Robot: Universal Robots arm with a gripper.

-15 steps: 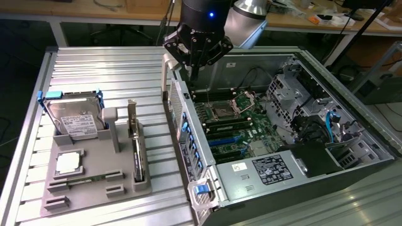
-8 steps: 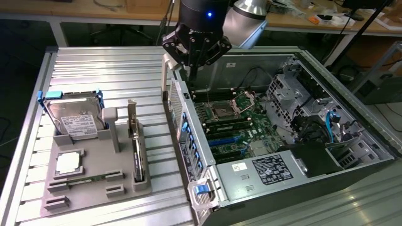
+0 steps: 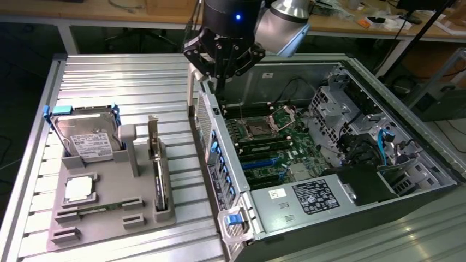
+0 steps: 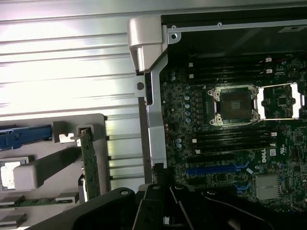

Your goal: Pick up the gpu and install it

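Looked down past the black pincer [image 4: 160, 182], closed, at the frame's edge. Caught the gpu [image 4: 89, 163] standing on its long edge in a slot of the grey holder [image 4: 53, 153], green board showing, apart from the pincer. Found a blue plastic rail [image 4: 24, 135] and a narrow green memory stick [image 4: 29, 201] in the same holder, beyond the gpu. Took in the ribbed metal surface [image 4: 62, 62] beneath the holder. Met the silver wall [image 4: 154, 110] of the open computer case just beside the holder, between gpu and motherboard [image 4: 192, 143]. Showed a CPU socket [image 4: 233, 104] mid-board, dark memory slots flanking it, blue expansion slots [image 4: 216, 168] nearer the pincer.
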